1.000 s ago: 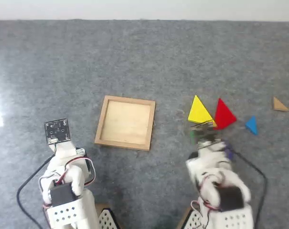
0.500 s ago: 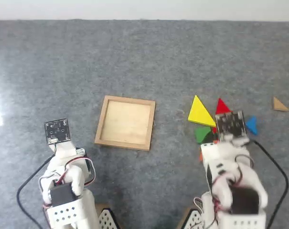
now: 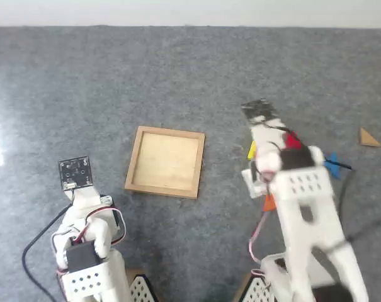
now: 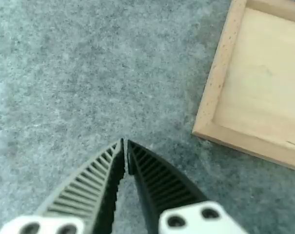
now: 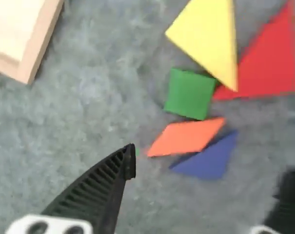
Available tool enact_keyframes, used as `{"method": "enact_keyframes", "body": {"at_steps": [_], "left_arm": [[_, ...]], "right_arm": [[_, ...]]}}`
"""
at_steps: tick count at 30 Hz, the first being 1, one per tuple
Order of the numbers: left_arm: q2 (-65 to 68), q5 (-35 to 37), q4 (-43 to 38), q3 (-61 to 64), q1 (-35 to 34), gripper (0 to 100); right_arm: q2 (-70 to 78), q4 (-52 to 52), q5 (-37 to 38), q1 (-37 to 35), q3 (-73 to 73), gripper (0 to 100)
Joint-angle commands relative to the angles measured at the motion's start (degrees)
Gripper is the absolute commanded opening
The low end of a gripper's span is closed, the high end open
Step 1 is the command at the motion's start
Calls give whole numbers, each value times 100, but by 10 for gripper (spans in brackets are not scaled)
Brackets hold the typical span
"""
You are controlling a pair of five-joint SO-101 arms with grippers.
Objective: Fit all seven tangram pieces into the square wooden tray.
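The square wooden tray (image 3: 165, 161) lies empty at the table's middle; its corner (image 5: 20, 34) also shows in the right wrist view. My right gripper (image 5: 210, 162) hangs open above a cluster of pieces: a yellow triangle (image 5: 210, 34), a red triangle (image 5: 269, 63), a green square (image 5: 188, 93), an orange parallelogram (image 5: 184, 136) and a dark blue triangle (image 5: 208, 158). From above, the right arm (image 3: 294, 179) covers most of that cluster. My left gripper (image 4: 124, 145) is shut and holds nothing, low over the carpet beside the tray's edge (image 4: 220, 78).
A small blue triangle (image 3: 332, 165) lies right of the cluster, and a tan triangle (image 3: 368, 137) farther right near the table's edge. Grey carpet (image 3: 177, 69) covers the table. The left arm (image 3: 83, 214) sits at the near left.
The right arm has risen and swung forward over the pieces, now covering the green square and much of the yellow and red triangles from above. The left arm has not moved.
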Motion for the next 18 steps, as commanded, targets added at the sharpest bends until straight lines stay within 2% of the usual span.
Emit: {"method": "enact_keyframes", "body": {"at_steps": [1, 6, 18], "left_arm": [[-97, -26, 44, -40, -26, 14], [-97, -26, 44, -40, -26, 14], [-97, -35, 44, -40, -26, 14]], "right_arm": [[664, -725, 70, -198, -316, 534], [1473, -1455, 79, -312, -563, 533], [3486, -1516, 35, -295, -2022, 533]]}}
